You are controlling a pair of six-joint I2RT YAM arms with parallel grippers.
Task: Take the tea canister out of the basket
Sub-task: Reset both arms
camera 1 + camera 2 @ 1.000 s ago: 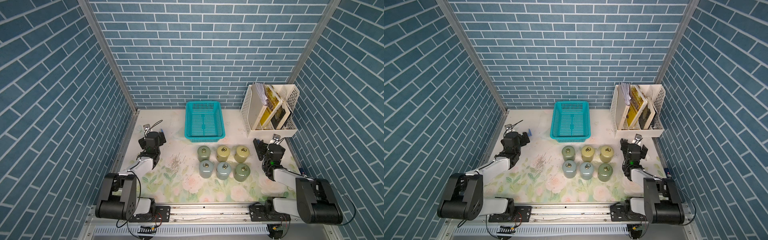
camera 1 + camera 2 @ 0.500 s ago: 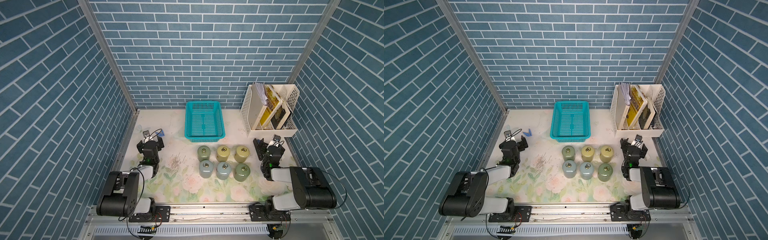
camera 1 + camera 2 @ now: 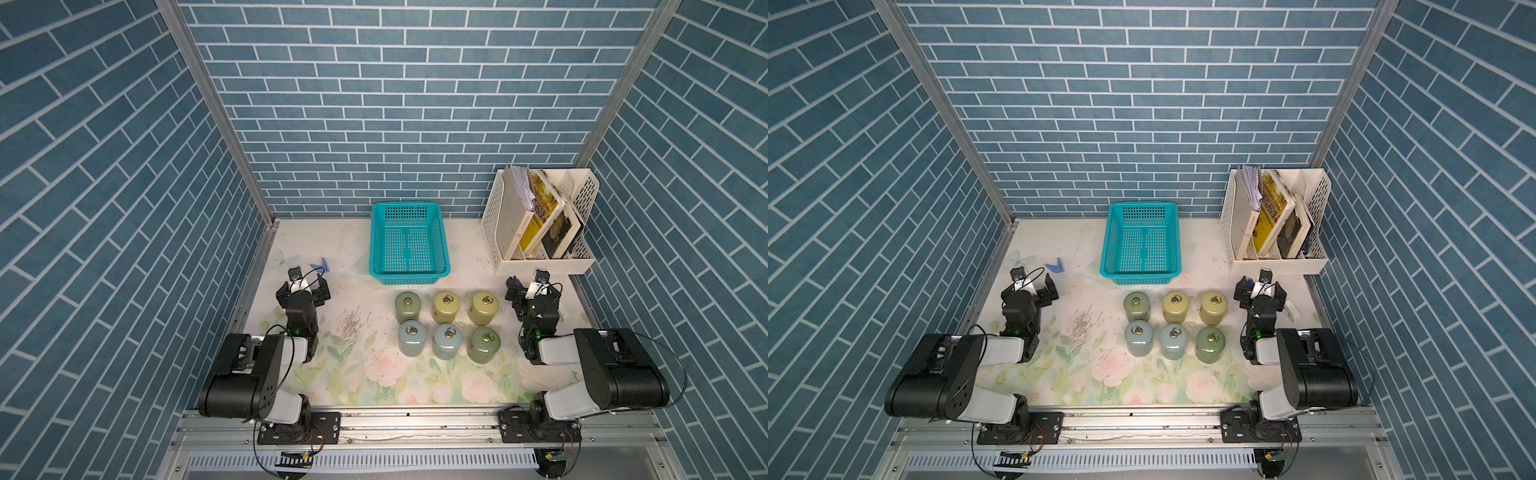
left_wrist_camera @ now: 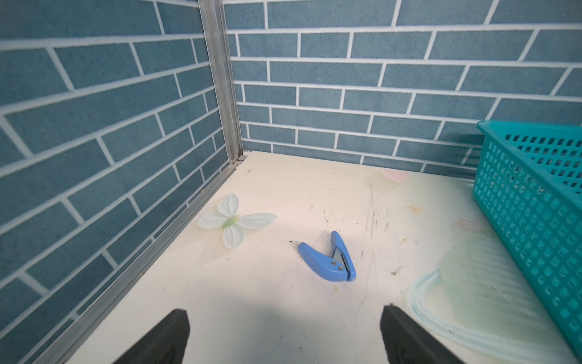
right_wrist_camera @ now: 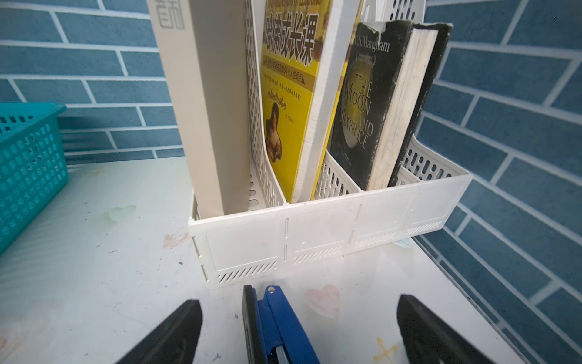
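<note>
1. Nearest me, both arms sit folded low by their bases on the floral table (image 3: 374, 374), with neither reaching toward the work.
2. The left gripper (image 4: 285, 315) has its jaws spread wide with nothing between them. A small blue hand tool (image 4: 327, 261), a punch or staple remover by the look of it, lies on the table just ahead of it, untouched.
3. The right gripper (image 3: 534, 293) is spread just as wide. A dark blue stapler-like tool (image 5: 277, 327) lies on the table below the jaws, and they are not closed on it. It touches neither finger.
4. Between the arms, six tea canisters (image 3: 447, 340) stand upright on the table in two rows of three. They stand close together, and all are outside the basket.
5. Just beyond the far row sits the teal basket (image 3: 408, 274). In both top views its mesh floor is bare, and I see no canister inside it.
6. Further right, a white file rack (image 3: 540, 264) holds leaning books (image 3: 540, 216) against the brick wall.
7. My read is that the removal step is finished, since nothing is left to lift out.
8. The next move calls for no grasp. I would keep both arms parked clear of the canister rows so a swing does not topple one.
</note>
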